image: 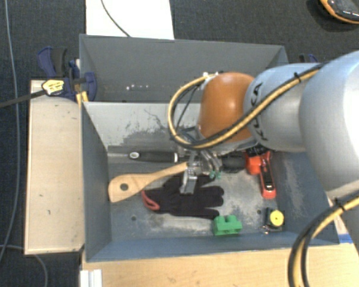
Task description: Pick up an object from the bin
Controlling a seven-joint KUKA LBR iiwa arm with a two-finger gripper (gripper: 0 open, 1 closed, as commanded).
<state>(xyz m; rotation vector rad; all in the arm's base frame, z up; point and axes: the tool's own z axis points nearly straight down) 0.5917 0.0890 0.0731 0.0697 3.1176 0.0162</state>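
Note:
My gripper [190,179] hangs below the orange wrist cover near the middle of the bin. It sits right at the upper end of a wooden spatula [145,180], whose handle slants up to the right and whose broad head lies to the left. Just below the gripper lies a black glove [191,202] with a red cuff edge, touching the spatula. I cannot make out anything held by the gripper.
A black-handled tool [151,156] with a silver end lies along the back wall. A red and black tool [262,173] lies at the right. Near the front wall sit a green toy brick [227,225] and a small yellow and black thing [276,219].

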